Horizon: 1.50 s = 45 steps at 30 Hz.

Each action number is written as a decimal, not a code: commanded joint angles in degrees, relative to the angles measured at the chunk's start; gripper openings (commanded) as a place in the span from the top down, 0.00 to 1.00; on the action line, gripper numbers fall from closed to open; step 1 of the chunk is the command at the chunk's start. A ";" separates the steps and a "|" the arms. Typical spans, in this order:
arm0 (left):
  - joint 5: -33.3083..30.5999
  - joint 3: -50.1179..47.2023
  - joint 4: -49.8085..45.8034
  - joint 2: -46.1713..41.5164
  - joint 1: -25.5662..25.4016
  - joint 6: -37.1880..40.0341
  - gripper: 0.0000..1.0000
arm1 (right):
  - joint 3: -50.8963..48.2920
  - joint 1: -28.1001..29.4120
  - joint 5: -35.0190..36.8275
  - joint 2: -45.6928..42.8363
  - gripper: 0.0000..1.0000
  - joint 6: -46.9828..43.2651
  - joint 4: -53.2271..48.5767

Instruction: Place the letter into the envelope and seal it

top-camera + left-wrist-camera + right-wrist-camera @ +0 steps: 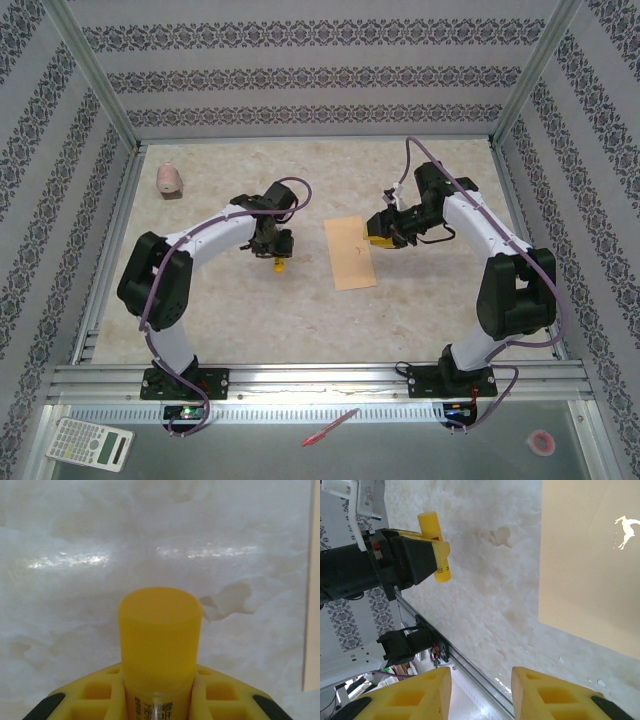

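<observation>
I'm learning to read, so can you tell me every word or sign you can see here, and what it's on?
No words can be read clearly here.
On the glue stick in the left hand: black print, too blurred to read.
On the envelope: no words, just a white deer picture.
On the calculator: keys too small to read.

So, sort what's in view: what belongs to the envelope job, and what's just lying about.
Job: envelope; glue stick, held by left gripper.
Lying about: pink object, calculator, red pen, small red ring.
</observation>
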 commanded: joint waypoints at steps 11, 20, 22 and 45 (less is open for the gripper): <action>-3.42 -1.41 0.39 4.09 0.21 -4.12 0.94 | -1.30 -0.13 0.81 -1.06 0.64 -0.81 1.20; -2.84 -1.73 1.28 5.49 0.21 -3.99 0.88 | -1.18 -0.21 0.97 -0.87 0.64 -0.75 1.14; -2.53 -1.72 1.28 5.82 0.20 -3.89 0.88 | -1.13 -0.21 0.95 -0.83 0.64 -0.69 1.18; -5.01 -1.14 -0.08 5.32 0.21 -3.62 0.54 | -0.60 -0.12 1.23 -0.79 0.65 -0.42 0.81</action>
